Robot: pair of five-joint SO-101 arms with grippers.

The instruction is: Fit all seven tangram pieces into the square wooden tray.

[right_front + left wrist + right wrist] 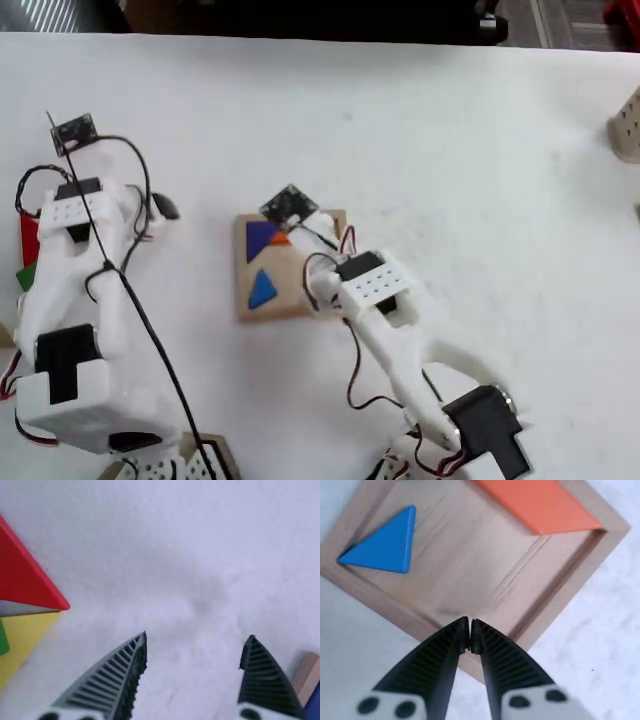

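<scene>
Right end effector [469,630]: jaws closed tip to tip with nothing between them, over the rim of the tray [367,592] near one corner; can't tell if it touches the wood. Left end effector [192,672]: wide open and empty, bare counter [450,120] between its fingers, at the left of the high frame. Surroundings: a perforated tan block [627,125] sits at the right edge of the high frame, well apart from everything. A black cable [150,330] runs along the left arm toward the lower edge. Obstructions: in the high view the right arm and its camera board [290,205] cover the tray's right half and upper right corner. The left arm's body covers most of the loose pieces at the far left edge, where slivers of the red triangle [25,575] and green piece [25,275] show beside it. In the left wrist view the red triangle lies right against a yellow piece [22,640] (overlap unclear), with the green one at the yellow's edge. Tray: square, light wood, raised rim, flat on the counter at the centre of the high frame. Inside: a blue triangle [385,545] tucked toward the lower left corner, and an orange piece [540,505] along the upper rim with a dark blue piece [260,235] touching it at upper left. The visible floor between them is bare wood with faint scored lines.
</scene>
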